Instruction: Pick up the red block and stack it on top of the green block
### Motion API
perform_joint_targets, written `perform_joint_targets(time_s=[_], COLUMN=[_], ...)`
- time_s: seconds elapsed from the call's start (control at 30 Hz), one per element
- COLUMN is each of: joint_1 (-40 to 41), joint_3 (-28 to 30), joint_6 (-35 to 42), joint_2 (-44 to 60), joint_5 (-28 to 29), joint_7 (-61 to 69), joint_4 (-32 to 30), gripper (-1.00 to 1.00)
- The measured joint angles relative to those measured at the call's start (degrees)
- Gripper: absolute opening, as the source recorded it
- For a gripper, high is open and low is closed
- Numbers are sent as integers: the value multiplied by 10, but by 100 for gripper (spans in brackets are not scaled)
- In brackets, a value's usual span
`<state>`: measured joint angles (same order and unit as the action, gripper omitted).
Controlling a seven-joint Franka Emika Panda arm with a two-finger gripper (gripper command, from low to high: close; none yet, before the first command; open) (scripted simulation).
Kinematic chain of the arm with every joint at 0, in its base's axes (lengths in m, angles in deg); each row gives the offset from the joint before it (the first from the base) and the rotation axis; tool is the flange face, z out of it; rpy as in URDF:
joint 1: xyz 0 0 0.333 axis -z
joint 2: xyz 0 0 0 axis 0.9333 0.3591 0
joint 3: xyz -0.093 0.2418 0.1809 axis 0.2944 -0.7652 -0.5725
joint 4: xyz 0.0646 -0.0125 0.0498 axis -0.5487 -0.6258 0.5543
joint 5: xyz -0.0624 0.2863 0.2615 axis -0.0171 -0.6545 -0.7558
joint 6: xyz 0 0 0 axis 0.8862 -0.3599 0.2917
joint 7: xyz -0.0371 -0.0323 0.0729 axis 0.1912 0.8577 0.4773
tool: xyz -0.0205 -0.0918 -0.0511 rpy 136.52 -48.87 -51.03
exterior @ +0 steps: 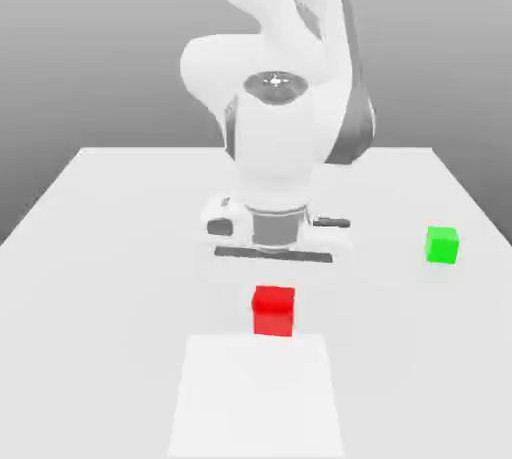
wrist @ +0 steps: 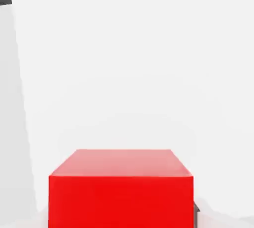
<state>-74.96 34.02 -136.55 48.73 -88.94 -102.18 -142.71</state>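
White two-finger gripper [exterior: 274, 302], clenched on matte red cube [exterior: 273, 319]; finger outlines faint against pale tabletop [exterior: 110, 287]. Hand view: red cube cropped. Plain green cube [exterior: 441, 245]: unobstructed.

Simulated robotics test space, like a bare lab mock-up rather than a furnished room. A glossy white jointed robot arm [exterior: 275, 137] stands over a broad, plain white flat-topped table [exterior: 100, 277], with a small matte bright-red cube [exterior: 273, 312] and a small plain bright-green cube [exterior: 442, 245]. Behind is a smooth grey gradient backdrop [exterior: 90, 47], and surfaces look flat and computer-rendered.
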Motion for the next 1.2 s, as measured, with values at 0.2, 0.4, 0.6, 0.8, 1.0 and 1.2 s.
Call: perform_joint_targets(time_s=[0.2,0.4,0.6,0.8,1.0,1.2], joint_1=[-138,-279,-399,-375,-346,-322], joint_3=[-96,-189,-272,-299,-312,-316], joint_6=[26,50,63,34,5,-21], joint_2=[-30,-55,-67,-35,3,40], joint_5=[-49,-92,-116,-63,4,74], joint_7=[41,77,99,64,17,-31], joint_4=[2,4,4,3,3,4], gripper=[-100,-100,-100,-100,-100,-100])
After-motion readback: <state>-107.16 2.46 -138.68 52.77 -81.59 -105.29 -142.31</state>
